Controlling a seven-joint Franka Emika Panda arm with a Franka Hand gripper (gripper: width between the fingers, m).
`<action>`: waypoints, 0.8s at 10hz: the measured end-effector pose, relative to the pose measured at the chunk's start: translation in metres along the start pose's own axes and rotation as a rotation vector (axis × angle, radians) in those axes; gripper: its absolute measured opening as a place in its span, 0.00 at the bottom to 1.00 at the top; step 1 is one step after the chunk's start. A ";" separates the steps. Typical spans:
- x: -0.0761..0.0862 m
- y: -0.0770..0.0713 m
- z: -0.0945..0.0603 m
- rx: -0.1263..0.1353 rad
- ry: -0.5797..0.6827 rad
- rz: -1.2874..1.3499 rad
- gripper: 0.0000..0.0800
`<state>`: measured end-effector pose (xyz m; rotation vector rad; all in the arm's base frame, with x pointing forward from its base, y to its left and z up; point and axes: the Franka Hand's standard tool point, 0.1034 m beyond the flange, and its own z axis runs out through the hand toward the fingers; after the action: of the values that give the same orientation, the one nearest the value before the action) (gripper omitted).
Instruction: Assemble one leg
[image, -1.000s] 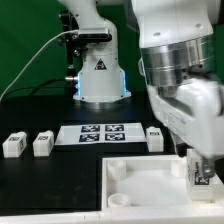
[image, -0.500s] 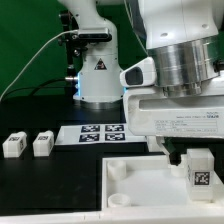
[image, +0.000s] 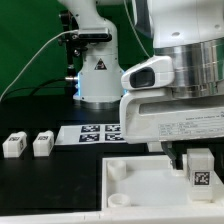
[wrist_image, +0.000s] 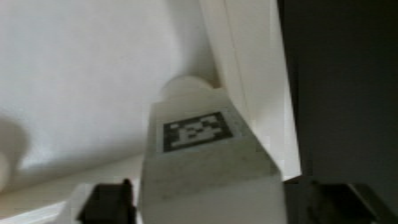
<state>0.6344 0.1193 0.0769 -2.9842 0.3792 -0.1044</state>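
Upright, leg (image: 199, 176) on panel (image: 140, 182).

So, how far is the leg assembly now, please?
Not yet in hand: the claw is closing on one small white stubby plastic leg with a square tag, which stands on the large flat white square panel, near its corner on the exterior view's right. Whether it is seated cannot be told. Three more legs wait on the table.
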 end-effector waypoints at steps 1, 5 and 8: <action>0.000 0.001 0.000 0.000 0.000 0.031 0.51; 0.002 0.006 -0.001 -0.013 -0.002 0.600 0.38; -0.001 0.004 0.002 -0.015 -0.044 1.236 0.38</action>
<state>0.6331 0.1163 0.0740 -2.2100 2.0304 0.0942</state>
